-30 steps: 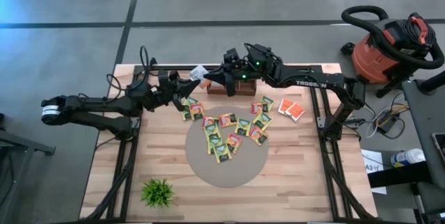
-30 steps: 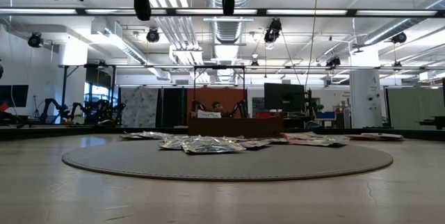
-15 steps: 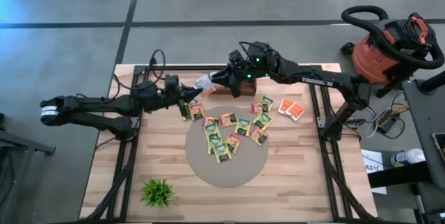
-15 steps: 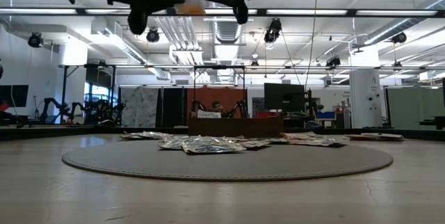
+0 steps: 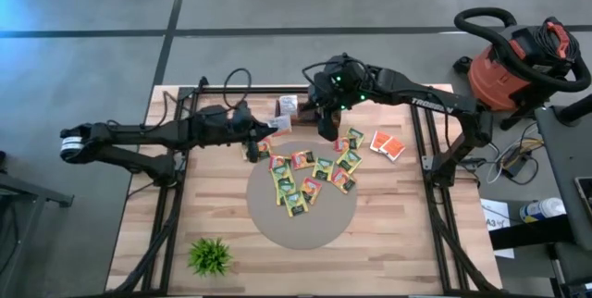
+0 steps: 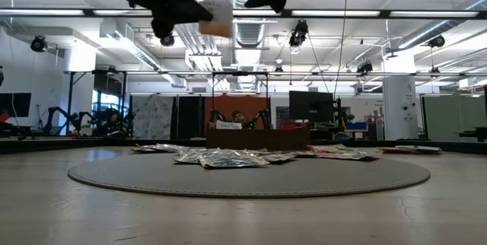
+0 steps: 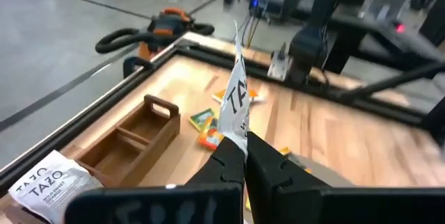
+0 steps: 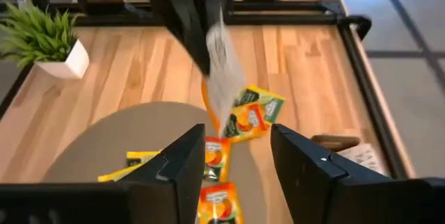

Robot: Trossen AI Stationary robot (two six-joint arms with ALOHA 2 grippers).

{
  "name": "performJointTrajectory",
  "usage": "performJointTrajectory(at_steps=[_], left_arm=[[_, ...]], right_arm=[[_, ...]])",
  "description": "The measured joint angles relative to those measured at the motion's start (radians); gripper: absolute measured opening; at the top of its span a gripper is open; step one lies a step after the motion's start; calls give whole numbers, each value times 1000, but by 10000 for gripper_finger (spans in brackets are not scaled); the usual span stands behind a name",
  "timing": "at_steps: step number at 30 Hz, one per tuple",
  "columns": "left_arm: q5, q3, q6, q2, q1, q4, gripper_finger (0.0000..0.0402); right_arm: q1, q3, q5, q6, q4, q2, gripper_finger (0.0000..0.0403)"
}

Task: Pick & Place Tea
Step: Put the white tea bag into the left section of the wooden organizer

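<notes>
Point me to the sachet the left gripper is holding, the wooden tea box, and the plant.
held sachet (image 7: 236,99), left wrist view, its printed face above the fingers.
wooden tea box (image 7: 132,139), left wrist view, its inner divider.
plant (image 5: 210,255), high view, centre of the leaves.

Table top: pale wood planks, visible grain, satin finish. Round mat: grey, matt, looks like felt or cloth. Tea sachets: glossy printed foil or paper; in the low view they show silvery, reflective, crinkled edges. Small box with compartments: brown unvarnished-looking wood. Both arms and the table frame: dark, matt, metal or plastic. Plant: plastic-looking green leaves in a white smooth pot.
</notes>
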Motion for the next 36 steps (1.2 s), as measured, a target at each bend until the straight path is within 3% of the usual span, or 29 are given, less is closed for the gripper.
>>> performJointTrajectory(at_steps=[12, 23, 29, 36], left_arm=[[34, 138, 118, 191, 2, -3, 0], [38, 180, 161, 238, 2, -6, 0], [38, 180, 161, 257, 2, -1, 0], [38, 180, 160, 265, 3, 6, 0]], right_arm=[[27, 103, 63, -90, -164, 78, 155], [31, 93, 84, -88, -178, 79, 145], [31, 84, 84, -89, -173, 79, 108], [30, 73, 83, -89, -161, 79, 37]])
